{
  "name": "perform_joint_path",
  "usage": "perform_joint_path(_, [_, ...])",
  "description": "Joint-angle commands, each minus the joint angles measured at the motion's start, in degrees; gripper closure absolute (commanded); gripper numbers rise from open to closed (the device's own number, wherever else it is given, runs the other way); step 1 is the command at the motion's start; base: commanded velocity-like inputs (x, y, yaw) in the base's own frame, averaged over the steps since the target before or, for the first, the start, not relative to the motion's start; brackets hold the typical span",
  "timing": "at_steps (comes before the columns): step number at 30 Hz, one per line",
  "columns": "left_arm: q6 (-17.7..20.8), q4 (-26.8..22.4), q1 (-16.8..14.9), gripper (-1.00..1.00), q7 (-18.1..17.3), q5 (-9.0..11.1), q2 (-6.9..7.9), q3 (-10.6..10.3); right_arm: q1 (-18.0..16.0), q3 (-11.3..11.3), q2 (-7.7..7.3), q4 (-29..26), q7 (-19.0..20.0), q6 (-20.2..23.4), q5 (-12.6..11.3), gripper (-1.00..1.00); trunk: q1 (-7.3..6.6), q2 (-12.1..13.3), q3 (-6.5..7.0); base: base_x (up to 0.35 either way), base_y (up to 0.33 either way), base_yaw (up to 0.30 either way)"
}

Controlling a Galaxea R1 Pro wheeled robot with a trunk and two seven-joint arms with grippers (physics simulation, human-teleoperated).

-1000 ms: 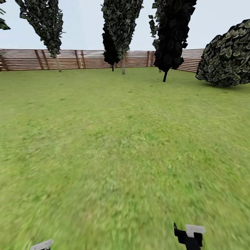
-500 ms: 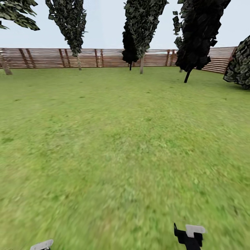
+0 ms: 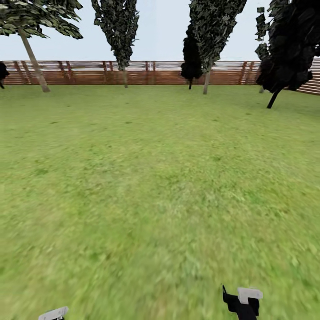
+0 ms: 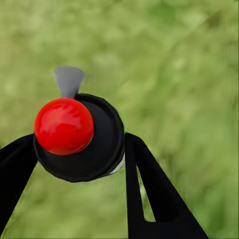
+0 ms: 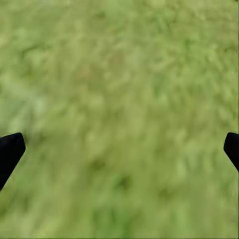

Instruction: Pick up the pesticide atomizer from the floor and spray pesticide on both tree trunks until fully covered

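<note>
Grass (image 3: 160, 186) fills the frame to the fence (image 3: 160, 73); left pincer (image 4: 79, 159) clamped on the atomizer (image 4: 79, 137); right pincer (image 5: 119, 149) fingers wide apart over lawn.

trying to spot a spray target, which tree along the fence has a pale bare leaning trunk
The far-left tree with the pale grey-beige slanted trunk and spreading dark green crown. The other trees along the brown slatted wooden fence are narrow columns of dark foliage on short thin stems.

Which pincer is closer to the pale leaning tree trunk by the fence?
Left. The left pincer sits on the same side as the trunk; the right pincer is across the view, farther off.
</note>
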Motion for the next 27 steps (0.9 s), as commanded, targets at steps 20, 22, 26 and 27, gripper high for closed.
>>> perform_joint_path(20, [0.00, 0.08, 0.00, 1.00, -0.02, 0.02, 0.00, 0.02, 0.00, 0.02, 0.00, 0.00, 0.00, 0.00, 0.00, -1.00, 0.00, 0.00, -0.61, 0.269, 0.211, 0.278])
perform_joint_path(22, [0.00, 0.08, 0.00, 1.00, -0.02, 0.02, 0.00, 0.01, 0.00, 0.01, 0.00, 0.00, 0.00, 0.00, 0.00, -1.00, 0.00, 0.00, -0.67, 0.114, 0.080, 0.279])
perform_joint_path(26, [0.00, 0.01, 0.00, 1.00, -0.06, 0.00, -0.06, -0.06, 0.00, 0.01, 0.00, 0.00, 0.00, 0.00, 0.00, -1.00, 0.00, 0.00, -0.80, 0.019, 0.013, 0.279])
perform_joint_path(27, [0.00, -0.04, 0.00, 1.00, -0.08, -0.03, -0.08, -0.07, 0.00, 0.00, 0.00, 0.00, 0.00, 0.00, 0.00, -1.00, 0.00, 0.00, -0.83, 0.003, 0.002, 0.279])
